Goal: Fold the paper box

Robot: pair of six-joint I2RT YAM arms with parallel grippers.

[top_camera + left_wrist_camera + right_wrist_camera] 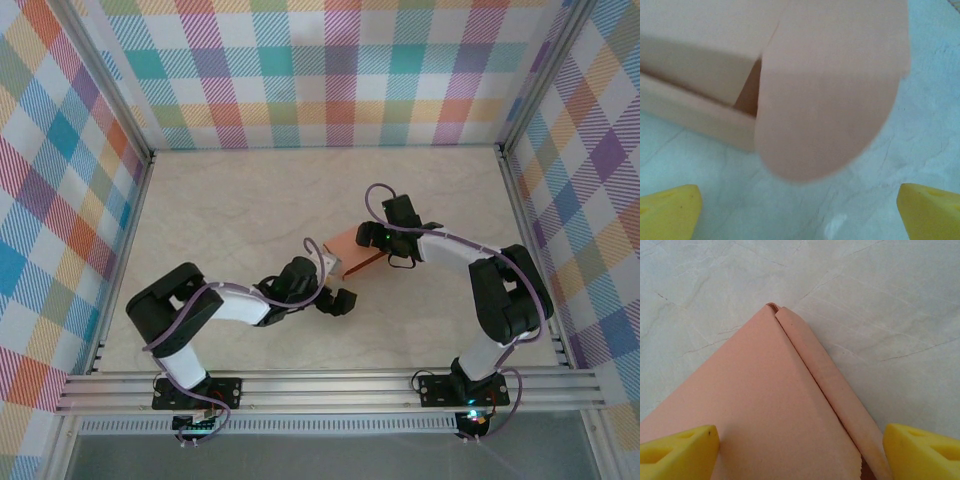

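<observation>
The box [352, 257] lies in the middle of the bench [250, 200], between the two tools. The left tool [336, 298] is open, with its yellow pads [670, 212] wide apart and nothing between them. The box's rounded flap [830, 100] is just ahead of it. The right tool [385, 240] is also open, its jaws spread across one end of the box [765, 405]. Whether they touch the card cannot be told.

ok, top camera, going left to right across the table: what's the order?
left arm -> left tool -> paper box -> right tool -> right arm
</observation>
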